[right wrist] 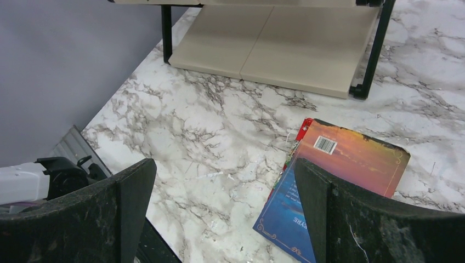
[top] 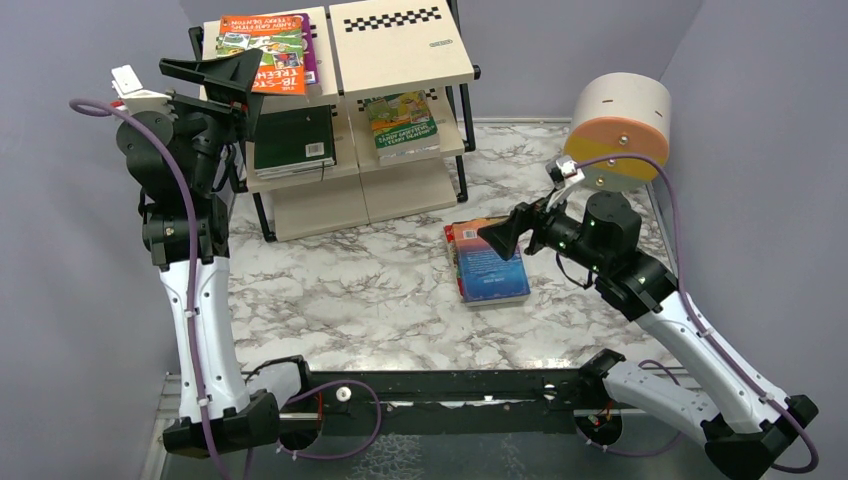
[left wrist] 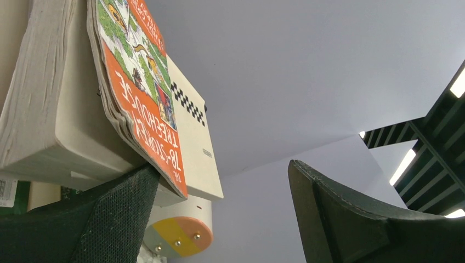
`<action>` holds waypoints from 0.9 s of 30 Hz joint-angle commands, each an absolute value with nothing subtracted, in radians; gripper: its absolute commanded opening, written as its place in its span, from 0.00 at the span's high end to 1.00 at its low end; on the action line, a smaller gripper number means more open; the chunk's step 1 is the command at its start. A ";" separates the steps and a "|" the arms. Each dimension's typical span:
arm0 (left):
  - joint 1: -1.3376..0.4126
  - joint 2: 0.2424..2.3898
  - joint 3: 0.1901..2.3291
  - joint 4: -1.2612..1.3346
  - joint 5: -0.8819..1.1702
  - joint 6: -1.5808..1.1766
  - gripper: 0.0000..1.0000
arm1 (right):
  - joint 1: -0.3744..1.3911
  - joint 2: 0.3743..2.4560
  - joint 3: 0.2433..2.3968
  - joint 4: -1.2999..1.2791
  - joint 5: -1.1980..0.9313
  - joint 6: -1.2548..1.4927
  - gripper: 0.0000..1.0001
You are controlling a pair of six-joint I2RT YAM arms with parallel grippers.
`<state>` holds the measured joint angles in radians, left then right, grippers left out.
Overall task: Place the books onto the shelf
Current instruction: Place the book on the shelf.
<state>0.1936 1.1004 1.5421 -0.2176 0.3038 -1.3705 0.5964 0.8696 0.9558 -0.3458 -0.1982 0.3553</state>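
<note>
The shelf [top: 400,45] stands at the back of the table. An orange cartoon book [top: 265,50] lies on its top left board, a dark green book [top: 293,140] and a green cartoon book [top: 402,124] on the middle tier. My left gripper [top: 250,85] is open beside the orange book's [left wrist: 148,104] overhanging corner, one finger [left wrist: 109,219] just under it. A blue and orange book [top: 487,262] lies on the table on top of a red-edged one. My right gripper [top: 500,235] hovers open over the blue book [right wrist: 351,164], holding nothing.
A round beige-and-orange drum [top: 620,130] stands at the back right, close behind the right arm. The shelf's bottom board [right wrist: 274,49] is bare. Marble tabletop [top: 350,280] lies between the shelf and the arm bases. Grey walls close in on both sides.
</note>
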 commanded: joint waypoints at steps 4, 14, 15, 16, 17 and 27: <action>0.203 1.000 1.542 -0.303 0.301 -1.360 0.20 | 0.599 0.821 0.926 -0.320 -0.212 0.361 0.05; 0.203 0.951 1.543 -0.384 0.331 -1.255 0.44 | 0.600 0.785 0.920 -0.334 -0.239 0.349 0.05; 0.203 0.951 1.548 -0.397 0.325 -1.231 0.49 | 0.600 0.781 0.918 -0.335 -0.239 0.349 0.05; 0.202 0.953 1.556 -0.415 0.319 -1.207 0.53 | 0.600 0.776 0.916 -0.337 -0.239 0.349 0.05; 0.202 0.958 1.564 -0.442 0.311 -1.184 0.54 | 0.600 0.771 0.913 -0.338 -0.240 0.350 0.05; 0.202 1.072 1.774 -0.657 0.241 -0.850 0.58 | 0.599 0.753 0.903 -0.356 -0.237 0.349 0.05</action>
